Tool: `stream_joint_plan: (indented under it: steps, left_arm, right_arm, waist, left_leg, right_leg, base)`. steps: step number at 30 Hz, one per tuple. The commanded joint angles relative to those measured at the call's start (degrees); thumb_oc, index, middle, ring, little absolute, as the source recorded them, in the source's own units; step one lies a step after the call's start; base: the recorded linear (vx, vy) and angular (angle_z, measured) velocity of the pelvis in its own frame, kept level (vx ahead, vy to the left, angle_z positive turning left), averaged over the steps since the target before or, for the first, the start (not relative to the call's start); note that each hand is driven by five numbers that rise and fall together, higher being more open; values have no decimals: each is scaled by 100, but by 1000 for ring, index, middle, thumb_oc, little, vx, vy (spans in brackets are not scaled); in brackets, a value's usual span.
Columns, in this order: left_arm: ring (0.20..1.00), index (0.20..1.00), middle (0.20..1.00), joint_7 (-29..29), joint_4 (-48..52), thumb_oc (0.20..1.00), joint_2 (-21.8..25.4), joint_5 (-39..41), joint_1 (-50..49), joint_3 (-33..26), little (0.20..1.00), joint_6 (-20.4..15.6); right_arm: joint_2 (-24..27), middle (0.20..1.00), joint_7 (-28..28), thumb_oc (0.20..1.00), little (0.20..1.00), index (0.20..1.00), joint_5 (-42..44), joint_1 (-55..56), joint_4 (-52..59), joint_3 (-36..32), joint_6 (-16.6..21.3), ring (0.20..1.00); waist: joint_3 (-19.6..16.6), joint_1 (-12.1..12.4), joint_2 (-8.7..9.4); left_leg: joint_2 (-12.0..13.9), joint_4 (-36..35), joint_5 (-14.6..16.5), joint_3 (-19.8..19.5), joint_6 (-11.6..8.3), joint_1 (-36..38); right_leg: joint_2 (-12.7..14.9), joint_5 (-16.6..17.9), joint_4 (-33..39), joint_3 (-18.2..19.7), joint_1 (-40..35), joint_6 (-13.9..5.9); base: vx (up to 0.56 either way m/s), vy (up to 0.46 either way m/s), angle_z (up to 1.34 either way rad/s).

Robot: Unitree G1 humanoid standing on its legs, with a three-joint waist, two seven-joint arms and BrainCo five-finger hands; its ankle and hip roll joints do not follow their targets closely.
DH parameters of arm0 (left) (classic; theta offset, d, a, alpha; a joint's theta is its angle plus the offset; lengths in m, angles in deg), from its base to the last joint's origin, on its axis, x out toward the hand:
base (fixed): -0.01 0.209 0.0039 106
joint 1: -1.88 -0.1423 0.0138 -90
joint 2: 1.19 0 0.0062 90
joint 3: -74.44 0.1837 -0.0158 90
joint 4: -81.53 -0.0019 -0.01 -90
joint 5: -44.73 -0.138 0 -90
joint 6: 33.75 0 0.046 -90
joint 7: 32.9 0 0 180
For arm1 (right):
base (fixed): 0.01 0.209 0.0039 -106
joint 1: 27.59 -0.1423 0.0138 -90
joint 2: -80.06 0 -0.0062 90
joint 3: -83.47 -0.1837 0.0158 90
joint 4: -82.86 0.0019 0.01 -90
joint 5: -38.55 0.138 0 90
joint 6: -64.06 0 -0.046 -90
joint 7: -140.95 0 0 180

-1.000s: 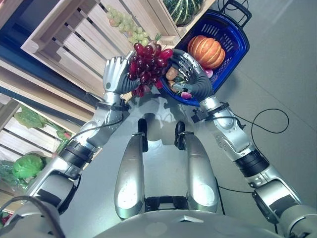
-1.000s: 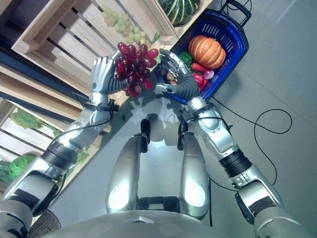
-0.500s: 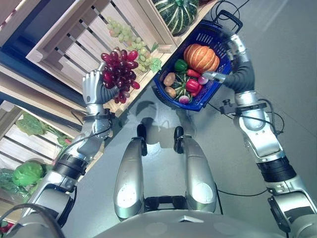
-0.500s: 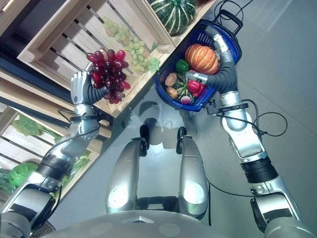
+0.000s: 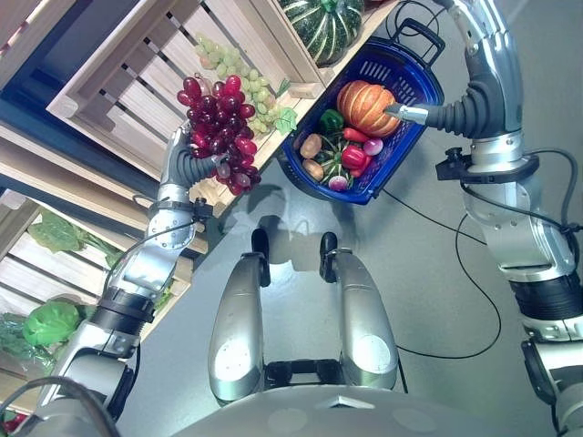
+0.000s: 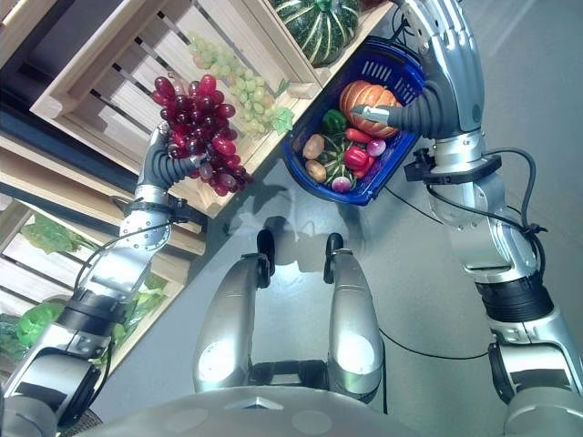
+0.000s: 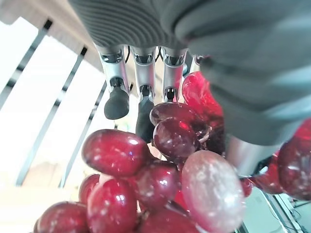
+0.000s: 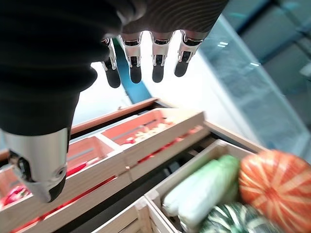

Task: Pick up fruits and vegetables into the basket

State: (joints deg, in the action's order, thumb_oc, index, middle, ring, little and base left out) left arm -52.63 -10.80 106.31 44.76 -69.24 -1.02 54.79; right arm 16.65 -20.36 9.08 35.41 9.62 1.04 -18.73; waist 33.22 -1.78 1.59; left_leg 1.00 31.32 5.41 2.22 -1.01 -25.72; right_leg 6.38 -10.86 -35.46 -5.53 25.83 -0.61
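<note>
Red grapes (image 5: 219,132) in left hand (image 5: 187,162), seemingly clear of crate (image 5: 137,77).

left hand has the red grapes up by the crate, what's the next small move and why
Probably swing the left hand toward the blue basket and lower the red grapes into it. The bunch is gripped and held clear of the wooden crate, while the basket sits off to the robot's right, already holding a pumpkin. The right hand is raised, open and holding nothing.

Left hand (image 6: 167,162) grips red grape bunch (image 6: 198,123) before wooden crate (image 6: 137,68). Right hand (image 6: 435,86) raised over blue basket (image 6: 383,177) containing orange pumpkin (image 6: 369,97).
</note>
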Motion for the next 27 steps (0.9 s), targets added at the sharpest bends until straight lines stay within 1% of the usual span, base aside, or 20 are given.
stream_joint_plan:
  steps: [1,2,3,6,8,10,12,13,14,15,16,17,18,19,20,22,24,25,26,27]
  left_arm:
    - [200,200,200,-266,911,200,129,-332,9,-520,200,-565]
    - [200,200,200,-479,1024,200,195,-627,54,-577,200,-567]
    - [200,200,200,-565,1082,200,205,-776,91,-610,200,-563]
    - [200,200,200,-934,1155,200,228,-1255,167,-582,200,-533]
    - [200,200,200,-1008,1185,200,216,-1407,224,-519,200,-492]
    - [200,200,200,-1112,1208,200,213,-1563,293,-456,200,-439]
    - [200,200,200,-1216,1206,200,197,-1570,334,-407,200,-468]
    - [200,200,200,-1239,1211,200,171,-1514,345,-395,200,-495]
    - [200,200,200,-1242,1205,200,143,-1420,347,-383,200,-531]
    - [200,200,200,-1207,1200,200,91,-1135,362,-374,200,-581]
    - [200,200,200,-1189,1208,200,57,-988,371,-375,200,-597]
    - [200,200,200,-1196,1206,200,20,-855,355,-379,200,-653]
    - [200,200,200,-1195,1203,200,-25,-619,355,-388,200,-723]
    - [200,200,200,-1154,1198,200,-63,-501,349,-395,200,-742]
    - [200,200,200,-1124,1205,200,-141,-266,342,-413,200,-841]
    - [200,200,200,-1034,1235,200,-224,27,300,-466,200,-991]
    - [200,200,200,-916,1312,200,-303,330,275,-492,200,-1037]
    - [200,200,200,-776,1364,200,-364,606,256,-503,200,-1100]
    - [200,200,200,-734,1378,200,-380,666,245,-508,200,-1114]
    - [200,200,200,-513,1450,200,-467,1073,198,-508,200,-1278]
  right_arm:
    - [187,1000,-305,1000,1000,1000,407,-256,503,22,-108,1000]
    - [106,1000,-530,1000,1000,1000,1150,-257,511,100,-269,1000]
    - [4,1000,-654,1000,1000,1000,1473,-241,493,149,-379,1000]
    - [-238,1000,-709,1000,1000,1000,2171,-237,418,319,-664,1000]
    - [-399,1000,-607,1000,1000,1000,2380,-243,359,445,-714,1000]
    - [-541,1000,-510,1000,1000,1000,2512,-305,328,555,-704,1000]
    - [-680,1000,-455,1000,1000,1000,2762,-341,330,620,-799,1000]
    - [-738,1000,-423,1000,1000,1000,2775,-357,318,649,-846,1000]
    - [-788,1000,-391,1000,1000,1000,2808,-369,301,678,-891,1000]
    - [-872,1000,-326,1000,1000,1000,2891,-392,270,716,-943,1000]
    - [-919,1000,-261,1000,1000,1000,2954,-390,262,728,-944,1000]
    - [-967,1000,-214,1000,1000,1000,3003,-361,247,741,-942,1000]
    - [-1030,1000,-89,1000,1000,1000,3092,-339,236,743,-936,1000]
    - [-1073,1000,-30,1000,1000,1000,3145,-313,222,740,-929,1000]
    - [-1154,1000,30,1000,1000,1000,3378,-271,204,726,-924,1000]
    - [-1275,1000,33,1000,1000,1000,3621,-130,174,688,-907,1000]
    - [-1358,1000,-36,1000,1000,1000,3905,-39,160,687,-890,1000]
    - [-1423,1000,-109,1000,1000,1000,4188,28,155,701,-906,1000]
    - [-1445,1000,-131,1000,1000,1000,4229,50,150,708,-904,1000]
    - [-1558,1000,-243,1000,1000,1000,4461,135,110,741,-875,1000]
  waist:
    - [-342,5,-35]
    - [-342,22,-31]
    - [-342,29,-23]
    - [-342,52,16]
    - [-342,82,36]
    - [-342,103,64]
    - [-342,122,83]
    - [-342,130,85]
    - [-342,137,83]
    - [-342,143,85]
    - [-342,145,90]
    - [-342,151,86]
    - [-342,147,89]
    - [-342,145,84]
    - [-342,136,77]
    - [-342,115,45]
    - [-342,97,27]
    - [-342,86,17]
    - [-342,82,14]
    - [-342,65,-7]
  left_leg:
    - [-240,77,610,600,388,382]
    - [-256,80,595,587,385,355]
    - [-274,89,611,576,383,345]
    - [-295,79,556,570,385,284]
    - [-292,114,605,563,383,283]
    - [-283,92,539,568,394,249]
    - [-276,108,544,570,402,241]
    - [-274,111,542,571,404,238]
    - [-265,145,603,572,401,262]
    - [-259,149,602,580,405,263]
    - [-259,119,545,588,410,242]
    - [-254,135,597,584,403,274]
    - [-248,113,551,596,408,261]
    - [-245,129,597,598,407,288]
    - [-246,105,547,612,415,278]
    - [-245,106,589,620,412,325]
    - [-244,102,585,629,414,335]
    - [-244,99,582,632,413,349]
    - [-244,95,580,632,412,356]
    - [-246,83,568,633,410,379]
  right_leg:
    - [-164,286,330,-234,-163,-146]
    - [-169,293,338,-236,-152,-132]
    - [-173,278,334,-239,-148,-127]
    - [-173,333,364,-246,-112,-107]
    - [-162,283,329,-263,-125,-107]
    - [-153,348,354,-286,-107,-90]
    - [-149,347,323,-298,-95,-84]
    - [-151,346,305,-304,-83,-79]
    - [-151,288,256,-302,-96,-86]
    - [-154,288,243,-303,-90,-79]
    - [-155,343,275,-308,-69,-69]
    - [-156,289,239,-306,-89,-82]
    - [-155,332,250,-310,-66,-74]
    - [-156,288,222,-305,-82,-83]
    - [-154,332,242,-305,-61,-72]
    - [-154,283,208,-289,-74,-86]
    - [-152,278,205,-282,-74,-81]
    - [-150,278,210,-280,-86,-78]
    - [-149,278,213,-280,-91,-77]
    - [-148,278,217,-277,-108,-71]
  base:
    - [0,0,0]
    - [0,0,0]
    - [-6,-30,2]
    - [-14,-35,3]
    - [4,-37,3]
    - [-3,-45,2]
    - [19,-32,5]
    - [32,-10,6]
    - [36,-9,6]
    - [13,-10,5]
    - [15,-9,4]
    - [0,0,0]
    - [33,0,1]
    - [0,0,0]
    - [0,0,0]
    - [15,18,2]
    - [16,32,2]
    - [0,0,0]
    - [16,36,-1]
    - [0,0,0]
